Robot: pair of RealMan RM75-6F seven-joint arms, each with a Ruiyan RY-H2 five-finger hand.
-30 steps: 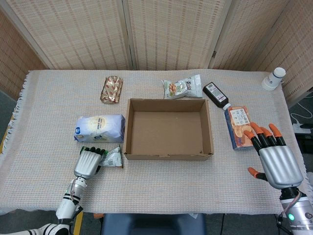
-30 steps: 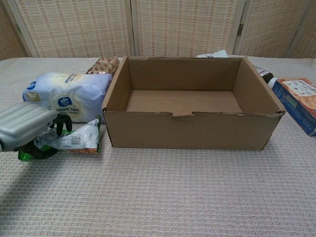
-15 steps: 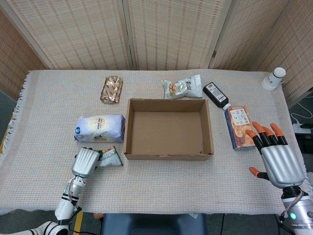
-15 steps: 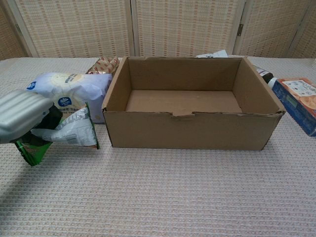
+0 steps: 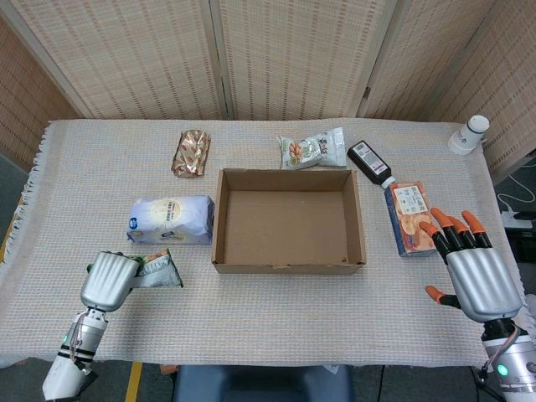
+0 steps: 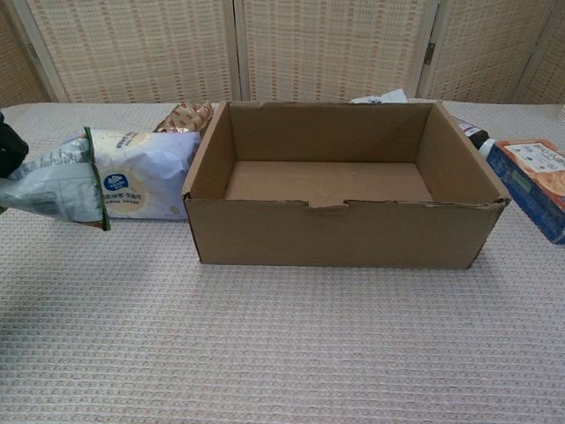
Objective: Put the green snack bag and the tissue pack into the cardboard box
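My left hand (image 5: 108, 280) grips the green snack bag (image 5: 157, 270) and holds it in the air, left of the open cardboard box (image 5: 289, 220). The chest view shows that bag (image 6: 55, 184) at the far left edge with only a dark bit of the hand (image 6: 9, 146) showing. The tissue pack (image 5: 171, 219), pale blue and white, lies on the cloth against the box's left wall, also seen behind the bag (image 6: 141, 168). The box (image 6: 340, 237) is empty. My right hand (image 5: 473, 268) is open with fingers spread, near the table's right front, holding nothing.
An orange-and-blue cracker box (image 5: 409, 218) lies right of the cardboard box, a dark bottle (image 5: 369, 162) and a white snack bag (image 5: 312, 149) behind it. A brown snack pack (image 5: 191, 152) sits at the back left, a white jar (image 5: 469, 134) at the far right.
My left hand has lifted the green snack bag off the cloth and drawn it up and to the left. The right hand has stayed where it was.
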